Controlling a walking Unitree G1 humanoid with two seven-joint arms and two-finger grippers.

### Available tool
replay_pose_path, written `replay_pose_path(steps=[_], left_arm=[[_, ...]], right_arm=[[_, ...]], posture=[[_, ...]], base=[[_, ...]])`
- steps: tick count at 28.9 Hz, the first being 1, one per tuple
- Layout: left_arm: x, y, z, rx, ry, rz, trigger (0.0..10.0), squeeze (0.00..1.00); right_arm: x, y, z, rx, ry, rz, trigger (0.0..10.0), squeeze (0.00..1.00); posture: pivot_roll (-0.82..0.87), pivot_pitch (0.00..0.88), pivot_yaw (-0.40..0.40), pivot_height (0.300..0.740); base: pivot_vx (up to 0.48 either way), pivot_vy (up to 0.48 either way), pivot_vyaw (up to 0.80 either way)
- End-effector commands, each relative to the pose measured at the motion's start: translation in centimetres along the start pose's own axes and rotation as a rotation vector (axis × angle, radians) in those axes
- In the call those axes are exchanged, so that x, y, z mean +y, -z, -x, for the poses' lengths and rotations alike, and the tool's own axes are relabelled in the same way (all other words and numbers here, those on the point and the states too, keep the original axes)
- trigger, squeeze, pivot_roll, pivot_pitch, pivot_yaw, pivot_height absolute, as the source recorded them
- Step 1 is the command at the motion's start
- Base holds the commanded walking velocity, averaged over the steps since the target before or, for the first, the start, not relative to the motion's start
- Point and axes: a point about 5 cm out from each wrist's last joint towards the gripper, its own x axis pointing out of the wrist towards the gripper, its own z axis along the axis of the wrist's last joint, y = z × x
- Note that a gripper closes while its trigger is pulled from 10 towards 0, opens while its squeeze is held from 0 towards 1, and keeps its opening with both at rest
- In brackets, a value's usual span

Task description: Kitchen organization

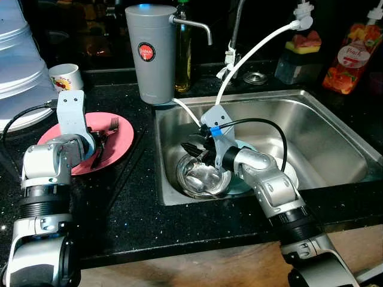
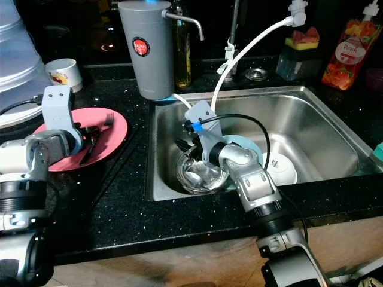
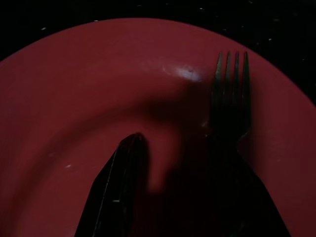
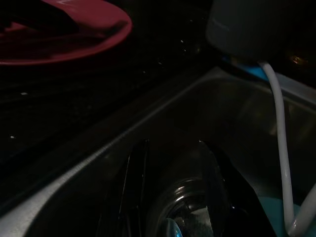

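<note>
A pink plate [image 1: 122,143] lies on the black counter left of the sink, with a fork [image 1: 112,124] on it. My left gripper [image 1: 99,147] rests low over the plate and is open; in the left wrist view the fork [image 3: 230,84] lies along one finger [image 3: 116,192] side opposite. My right gripper [image 1: 195,152] reaches into the steel sink [image 1: 317,128] and stands open over a glass bowl [image 1: 206,182]. The bowl holds a spoon [image 1: 194,182]. Its rim [image 4: 197,197] shows between the two black fingers.
A teal plate [image 1: 242,184] and a white dish [image 2: 282,168] lie in the sink beside the bowl. A grey water dispenser [image 1: 149,51], an oil bottle [image 1: 182,57], a white hose [image 1: 254,51] and a tap stand behind. A cup [image 1: 66,76] sits at far left.
</note>
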Motion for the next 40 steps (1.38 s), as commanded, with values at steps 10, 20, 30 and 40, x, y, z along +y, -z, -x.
replay_pose_path(steps=[10,20,30,40], left_arm=[[-1.0,-1.6,0.3,-0.085,0.011,-0.055,10.0,0.00],[-2.7,-0.8,0.3,-0.047,0.131,-0.091,10.0,0.00],[-2.1,0.2,0.3,0.037,0.110,-0.099,10.0,0.00],[-1.6,0.8,0.4,0.089,0.098,-0.067,10.0,0.00]], right_arm=[[0.4,-0.7,0.3,-0.027,-0.040,-0.020,10.0,0.00],[0.2,-0.7,0.4,-0.026,-0.033,-0.031,10.0,0.00],[0.4,-0.4,0.5,-0.004,-0.048,-0.034,10.0,0.00],[0.6,-0.2,0.5,0.013,-0.066,-0.023,10.0,0.00]], posture=[[0.02,0.011,-0.003,0.740],[0.02,0.011,0.004,0.740],[0.02,0.011,0.001,0.740],[0.02,0.006,0.000,0.740]], base=[[0.000,0.000,0.00],[0.000,0.000,0.00],[0.000,0.000,0.00],[0.000,0.000,0.00]])
